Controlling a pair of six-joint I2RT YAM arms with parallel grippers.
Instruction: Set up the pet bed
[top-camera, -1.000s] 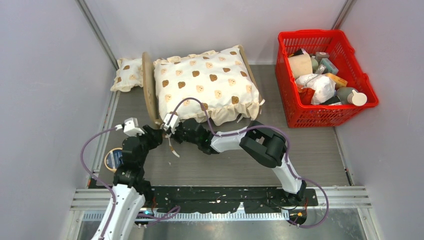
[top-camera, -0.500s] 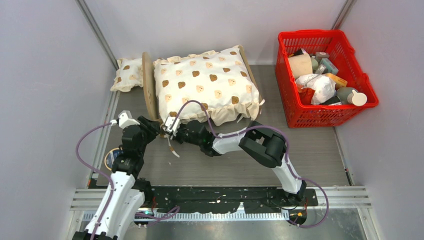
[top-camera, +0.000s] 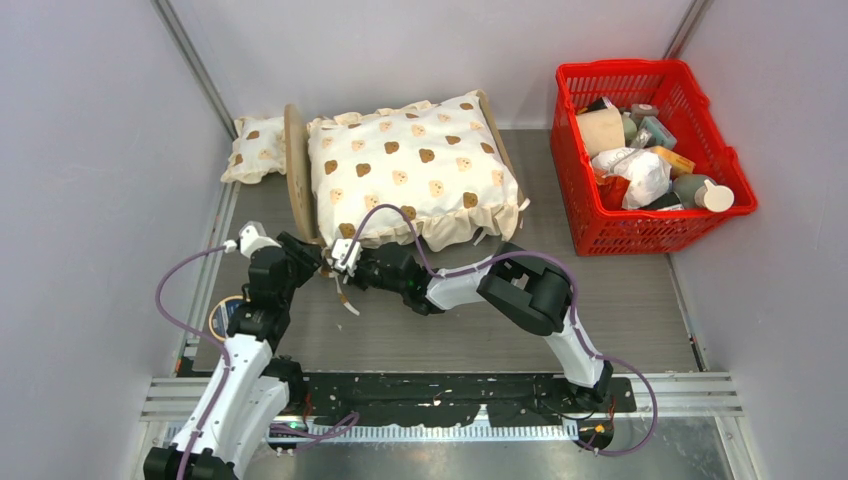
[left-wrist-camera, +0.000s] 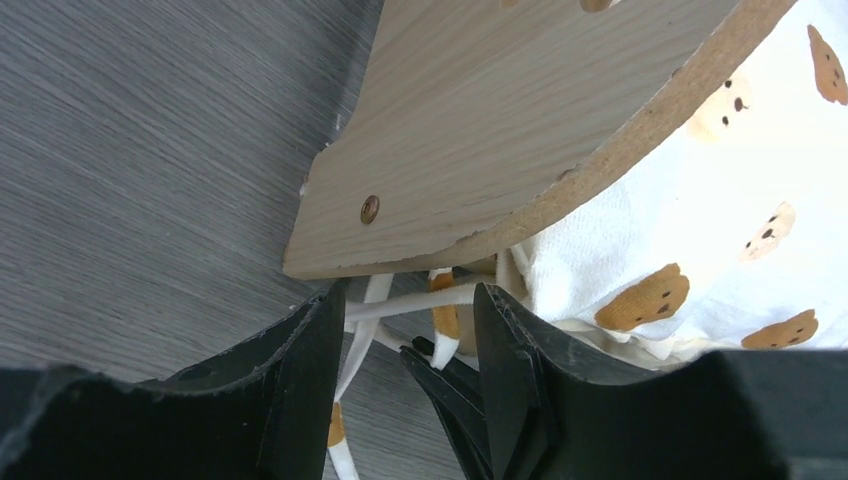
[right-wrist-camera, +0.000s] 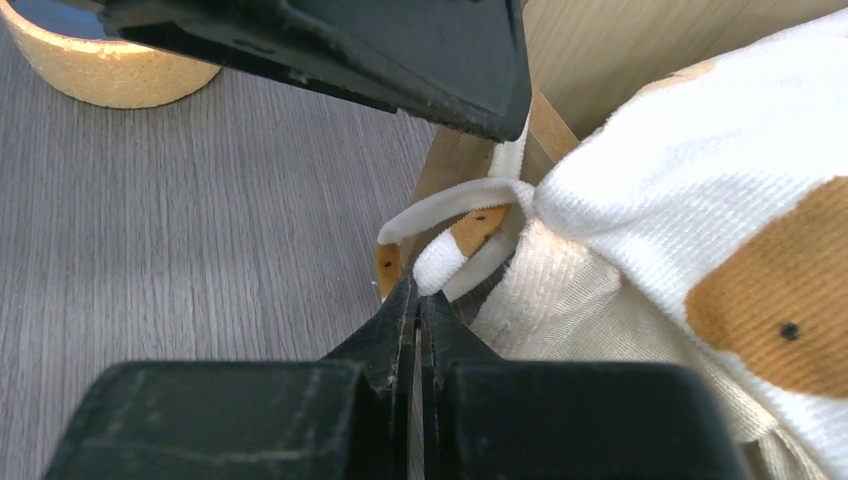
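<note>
Overhead, pale grey walls (top-camera: 90, 150) close in the left, far and right sides of the workspace, with a slanted metal strut in each far corner. The table (top-camera: 450, 330) is a grey wood-grain surface, and aluminium rails (top-camera: 690, 395) run along its near edge where the arm bases are bolted.

The pet bed (top-camera: 296, 180) sits in the far left part of the table, its wooden headboard standing on edge and facing the left edge. A bear-print cushion (top-camera: 410, 165) fills the frame and spills over its near side. A red basket (top-camera: 660, 245) packed with mixed items occupies the far right corner, well apart from the bed. A small bear-print pillow (top-camera: 252, 148) lies in the far left corner, just beside the headboard. A cork-coloured roll (top-camera: 228, 315) rests near the left edge.

At the near corner of the headboard, both arms meet. The left pincer (left-wrist-camera: 405, 310) is released, its jaws standing on either side of the cushion's ties. The right pincer (right-wrist-camera: 415, 300) is clenched, pinching a tie (right-wrist-camera: 450, 205) at its tips.
</note>
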